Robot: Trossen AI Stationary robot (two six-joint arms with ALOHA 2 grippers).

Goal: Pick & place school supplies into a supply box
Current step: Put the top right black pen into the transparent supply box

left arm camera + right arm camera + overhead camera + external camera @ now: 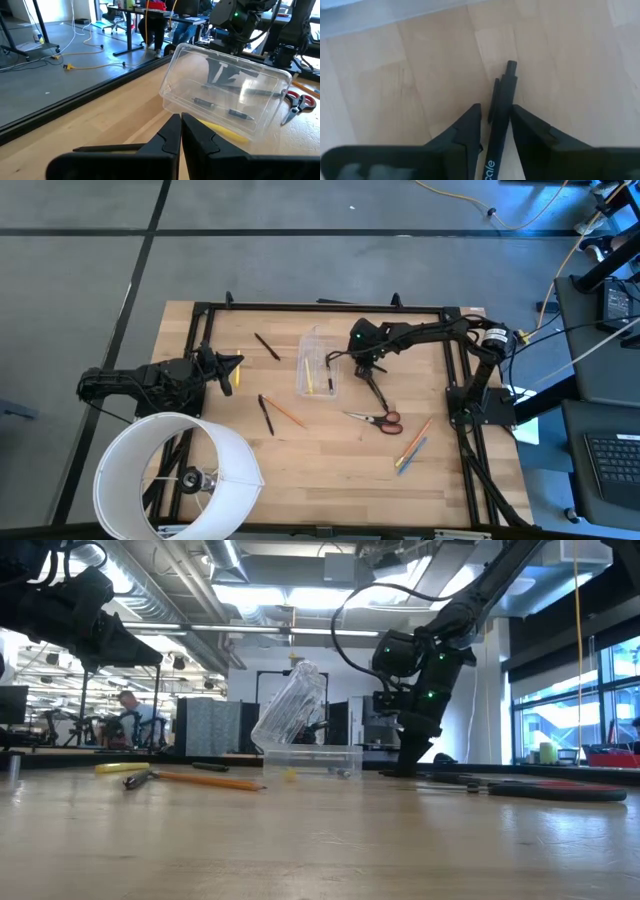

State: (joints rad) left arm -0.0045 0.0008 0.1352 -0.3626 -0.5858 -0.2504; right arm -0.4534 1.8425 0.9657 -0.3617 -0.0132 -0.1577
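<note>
The clear supply box (318,366) stands mid-table with its lid (290,705) tipped up; a yellow pencil and a dark pen lie inside it. Just right of the box my right gripper (496,111) points steeply down, open, its fingers on either side of a black pen (501,107) that lies flat on the table (375,388). Red-handled scissors (378,419), an orange pencil beside a blue pen (412,445), two black pens (267,346) (266,415) and another orange pencil (288,413) lie around. My left gripper (180,125) waits shut at the table's left. My right gripper comes at the black pen from above, its fingers along either side of the pen's barrel below the clip (492,100). One finger (520,117) lies right beside the barrel; whether it touches, I cannot tell. The pen lies flat on the table.
A large white round cylinder (175,475) stands at the near left corner. A black frame (320,307) runs along the table's far edge and sides. A yellow item (120,767) lies by the left gripper. Bare wood shows between the scissors and the near edge.
</note>
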